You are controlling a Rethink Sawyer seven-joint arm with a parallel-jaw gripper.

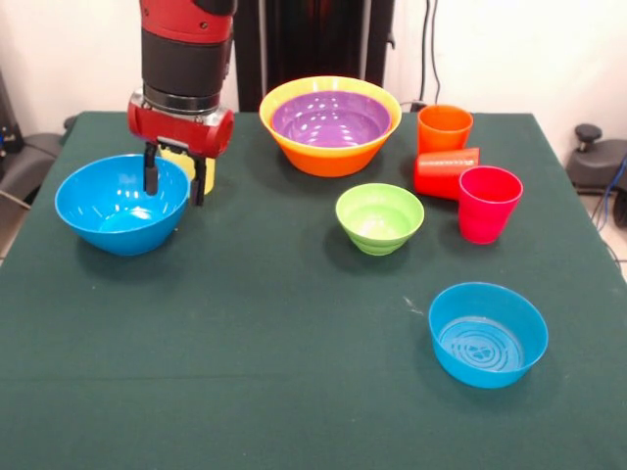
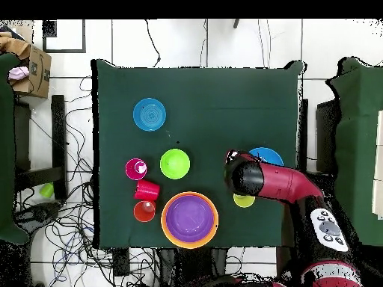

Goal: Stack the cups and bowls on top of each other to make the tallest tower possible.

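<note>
My gripper (image 1: 174, 182) is open and empty, hanging low over the table at the right rim of a blue bowl (image 1: 120, 204). The yellow cup (image 1: 209, 174) stands just behind it, partly hidden by the fingers. The purple bowl (image 1: 330, 117) sits nested in the large yellow-orange bowl (image 1: 328, 157). The orange cup (image 1: 444, 127) stands upright, the red cup (image 1: 443, 173) lies on its side, and the magenta cup (image 1: 488, 203) stands in front of them. The green bowl (image 1: 379, 217) is mid-table. The second blue bowl (image 1: 487, 333) is at the near right.
In the overhead view the arm (image 2: 277, 184) covers part of the blue bowl (image 2: 267, 155), and the yellow cup (image 2: 244, 200) shows beside it. A cardboard box (image 2: 34, 71) and cables lie off the table.
</note>
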